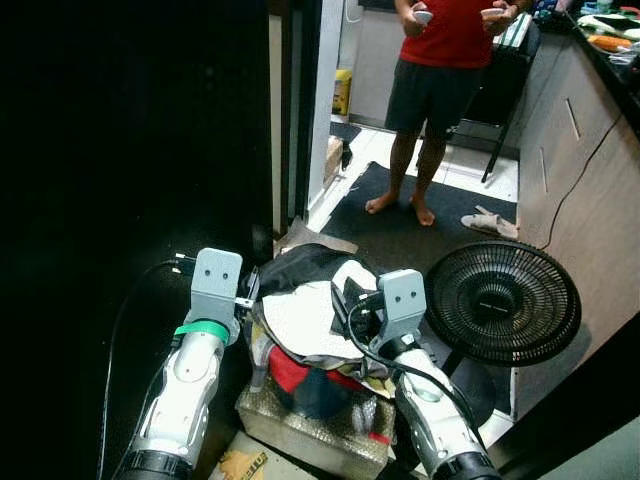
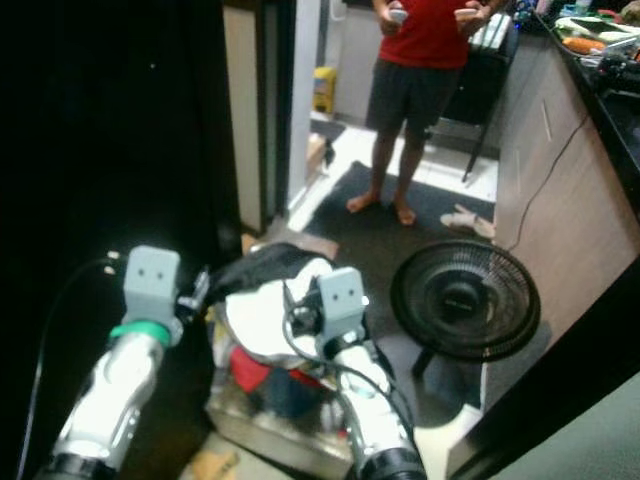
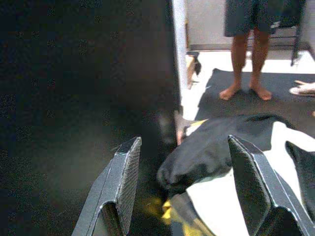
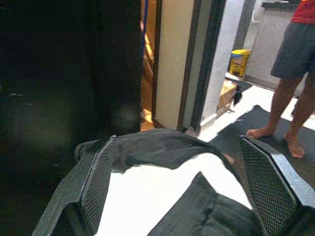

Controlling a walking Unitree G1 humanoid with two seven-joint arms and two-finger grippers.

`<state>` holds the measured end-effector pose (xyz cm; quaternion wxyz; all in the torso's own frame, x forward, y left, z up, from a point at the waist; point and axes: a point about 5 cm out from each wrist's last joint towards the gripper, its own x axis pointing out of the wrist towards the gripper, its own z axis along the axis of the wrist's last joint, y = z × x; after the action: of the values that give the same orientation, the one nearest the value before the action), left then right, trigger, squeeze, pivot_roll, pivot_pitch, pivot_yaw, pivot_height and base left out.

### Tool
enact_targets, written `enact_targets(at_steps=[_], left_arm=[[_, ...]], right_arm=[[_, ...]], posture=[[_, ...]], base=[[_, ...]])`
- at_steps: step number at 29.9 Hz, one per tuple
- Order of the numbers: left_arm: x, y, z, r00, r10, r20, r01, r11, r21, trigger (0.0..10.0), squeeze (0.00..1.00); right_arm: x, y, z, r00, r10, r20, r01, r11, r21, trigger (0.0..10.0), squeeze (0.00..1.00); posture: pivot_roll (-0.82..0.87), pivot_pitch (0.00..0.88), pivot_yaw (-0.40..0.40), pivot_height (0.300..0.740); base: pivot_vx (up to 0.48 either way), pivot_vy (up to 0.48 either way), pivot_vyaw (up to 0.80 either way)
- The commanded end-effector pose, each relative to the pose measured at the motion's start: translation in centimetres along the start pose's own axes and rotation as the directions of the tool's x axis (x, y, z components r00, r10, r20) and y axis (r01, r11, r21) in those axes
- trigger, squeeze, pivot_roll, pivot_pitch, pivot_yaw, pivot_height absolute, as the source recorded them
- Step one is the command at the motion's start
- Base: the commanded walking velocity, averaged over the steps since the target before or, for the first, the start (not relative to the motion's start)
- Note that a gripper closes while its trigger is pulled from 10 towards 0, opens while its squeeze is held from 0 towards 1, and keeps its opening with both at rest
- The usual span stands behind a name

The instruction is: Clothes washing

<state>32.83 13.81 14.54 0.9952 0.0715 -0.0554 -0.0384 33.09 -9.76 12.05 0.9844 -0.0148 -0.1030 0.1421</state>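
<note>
A heap of clothes [image 1: 305, 315] lies on a bubble-wrapped box [image 1: 300, 425] on the floor between my two arms. On top lies a black and white garment [image 3: 216, 147], with a red piece [image 1: 290, 372] underneath. My left gripper [image 3: 183, 142] is open at the heap's left edge, its fingers [image 3: 125, 172] apart and the black fabric just beyond them. My right gripper [image 4: 178, 140] hovers open over the top garment [image 4: 162, 147], its fingers [image 4: 96, 182] spread wide with the cloth lying between and below them. Nothing is pinched in either one.
A black floor fan [image 1: 500, 300] stands close on the right, beside a cabinet front [image 1: 580, 170]. A person [image 1: 440, 60] in a red shirt stands barefoot on a dark mat [image 1: 400, 230] ahead. A door frame [image 1: 290, 120] and a dark area lie to the left.
</note>
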Motion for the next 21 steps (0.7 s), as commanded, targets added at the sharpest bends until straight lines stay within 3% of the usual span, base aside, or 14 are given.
enact_targets(at_steps=[1,6,13,21], left_arm=[[-0.09,-0.30,-0.30,1.000,-0.009,-0.015,0.009,1.000,0.002,10.0,0.00],[-0.05,-0.37,-0.30,1.000,-0.011,-0.016,0.011,1.000,0.002,10.0,0.00],[0.03,-0.44,-0.35,1.000,-0.015,-0.018,0.015,1.000,0.001,10.0,0.00],[0.08,-0.49,-0.34,1.000,-0.016,-0.017,0.016,1.000,0.000,10.0,0.00]], right_arm=[[-0.31,-0.19,-0.45,1.000,-0.011,-0.020,0.011,1.000,0.003,10.0,0.00],[-0.37,-0.22,-0.56,1.000,-0.016,-0.024,0.017,0.999,0.034,10.0,0.00],[-0.34,-0.35,-0.54,0.999,-0.023,-0.024,0.024,0.999,0.032,10.0,0.00],[-0.35,-0.37,-0.50,0.999,-0.022,-0.022,0.023,1.000,0.021,10.0,0.00]], posture=[[0.04,0.001,0.010,0.740],[0.04,0.002,0.011,0.740],[0.04,0.001,0.013,0.740],[0.04,0.001,0.014,0.740]], base=[[0.281,0.000,0.00],[0.279,0.000,0.00],[0.280,0.000,-0.75],[0.278,0.000,0.00]])
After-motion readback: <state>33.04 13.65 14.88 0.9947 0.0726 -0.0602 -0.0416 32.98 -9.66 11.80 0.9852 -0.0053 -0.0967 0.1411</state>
